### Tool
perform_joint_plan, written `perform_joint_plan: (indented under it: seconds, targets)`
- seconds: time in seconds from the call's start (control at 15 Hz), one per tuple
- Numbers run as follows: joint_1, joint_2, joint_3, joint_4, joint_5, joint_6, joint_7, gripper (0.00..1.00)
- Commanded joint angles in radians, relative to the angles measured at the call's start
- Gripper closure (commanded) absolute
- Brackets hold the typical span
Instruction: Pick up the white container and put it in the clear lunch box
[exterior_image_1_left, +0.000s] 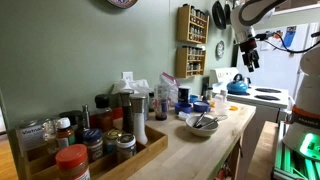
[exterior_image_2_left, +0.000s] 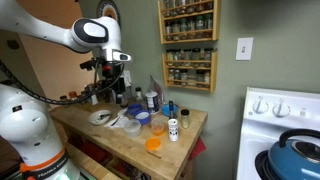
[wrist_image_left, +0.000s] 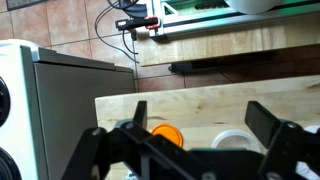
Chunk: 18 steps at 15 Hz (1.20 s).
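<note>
Up above the desk (wrist_image_left: 115, 108) | hand (wrist_image_left: 200, 125) wide open, empty | orange lid (wrist_image_left: 167, 133) and white container (wrist_image_left: 232, 140) on desk below

The black two-finger gripper (wrist_image_left: 200, 122) hangs with its jaws spread wide above a pale wooden countertop (wrist_image_left: 200, 103). Between the fingers lie a small round orange lid (wrist_image_left: 166, 133) and a round white container (wrist_image_left: 232, 140), near each other. Beside the counter stands a white appliance with a grey side panel (wrist_image_left: 75, 110), and beyond it black cables (wrist_image_left: 112, 30) trail over a tiled floor.

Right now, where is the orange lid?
In an exterior view, the orange lid lies near the front edge of the wooden counter, beside the small white bottle.
</note>
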Motion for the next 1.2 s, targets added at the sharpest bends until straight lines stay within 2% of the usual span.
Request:
perform_joint_plan:
  seconds: [0.0,0.33,0.4,0.8,0.93,1.07,1.13]
  targets:
    - [0.024,-0.001,-0.020,0.003,-0.010,-0.008,0.012,0.00]
    - [0.024,0.000,-0.020,0.003,-0.010,-0.008,0.012,0.00]
    - [0.013,0.018,-0.020,0.014,-0.015,0.025,0.047,0.00]
    - [-0.038,0.241,-0.168,0.186,0.047,0.228,0.064,0.00]
    - [-0.039,0.340,-0.223,0.259,0.120,0.259,0.043,0.00]
    - [-0.040,0.442,-0.257,0.333,0.215,0.239,0.043,0.00]
    - [-0.056,0.322,-0.218,0.248,0.148,0.253,0.040,0.00]
